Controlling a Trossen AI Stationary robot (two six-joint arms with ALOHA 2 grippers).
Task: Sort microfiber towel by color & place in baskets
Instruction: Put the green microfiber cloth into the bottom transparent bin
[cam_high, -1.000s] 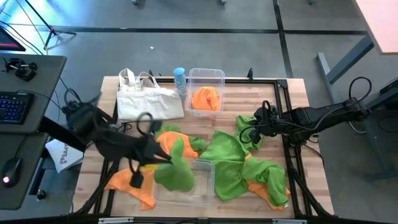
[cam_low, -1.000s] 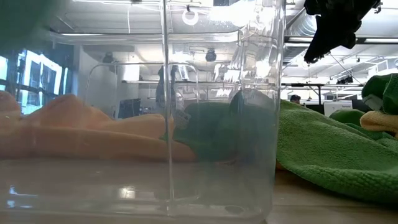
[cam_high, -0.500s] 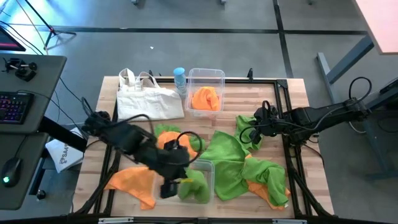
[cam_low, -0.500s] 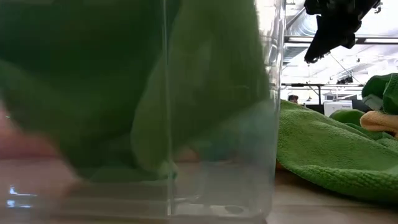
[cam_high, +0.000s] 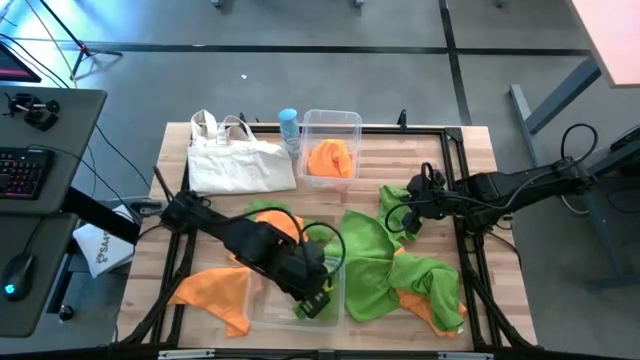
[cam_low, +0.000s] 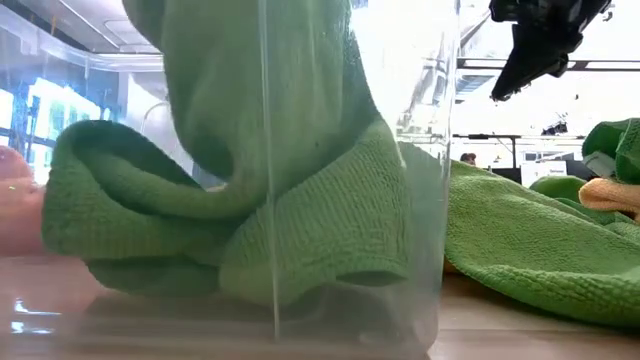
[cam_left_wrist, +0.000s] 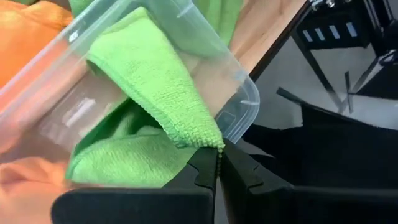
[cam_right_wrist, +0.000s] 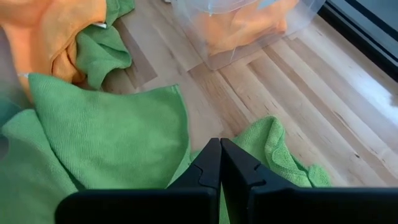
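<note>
My left gripper (cam_left_wrist: 217, 155) is over the near clear basket (cam_high: 262, 312), shut on a green microfiber towel (cam_low: 250, 230) that fills the basket's right part. The far basket (cam_high: 345, 122) holds an orange towel (cam_high: 330, 158). More green towels (cam_high: 372, 262) and orange towels (cam_high: 208, 290) lie loose on the table around the near basket. My right gripper (cam_high: 405, 218) hangs shut above a bunched green towel (cam_right_wrist: 273, 146) at the table's right, and nothing hangs from it in the low view. My left gripper pinches a corner of the green towel's hemmed edge (cam_left_wrist: 210, 140) between its two fingertips. The fingers slant down from above over the basket's near right corner. The towel hangs slack from them into the basket, and its lower folds (cam_low: 300, 260) are piled on the basket's floor.
A white canvas tote bag (cam_high: 238, 162) and a blue bottle (cam_high: 289, 125) stand at the far left of the table. A black frame rail (cam_high: 470, 250) runs along the table's right edge. Bare wood (cam_high: 370, 165) shows between the far basket and the right arm.
My left gripper has gone down and toward the table's near right, over the near basket, rolling its wrist and staying shut. The green towel, which hung over the left part of the basket, has been lowered into it, and its lower part has folded onto the floor.
</note>
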